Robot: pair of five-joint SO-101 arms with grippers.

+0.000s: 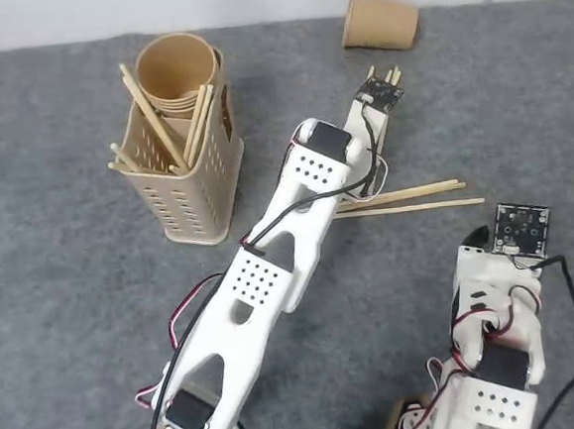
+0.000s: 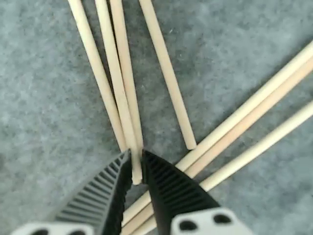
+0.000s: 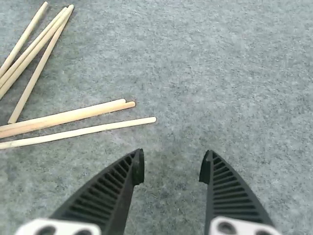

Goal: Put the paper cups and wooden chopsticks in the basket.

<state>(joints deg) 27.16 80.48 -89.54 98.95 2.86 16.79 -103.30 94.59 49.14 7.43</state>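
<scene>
Over the grey carpet (image 3: 244,73), left gripper (image 2: 136,155) pinches one pale round wooden chopstick (image 2: 119,98); right gripper (image 3: 172,164) hangs spread wide.

We can read no text, label, brand, number or sign here. The cup (image 1: 379,18) at the upper right of the high view and the basket (image 1: 187,188) at its upper left show us no print on their sides, and any marking on the dark board (image 1: 522,228) at the lower right is too small for us to tell.
</scene>
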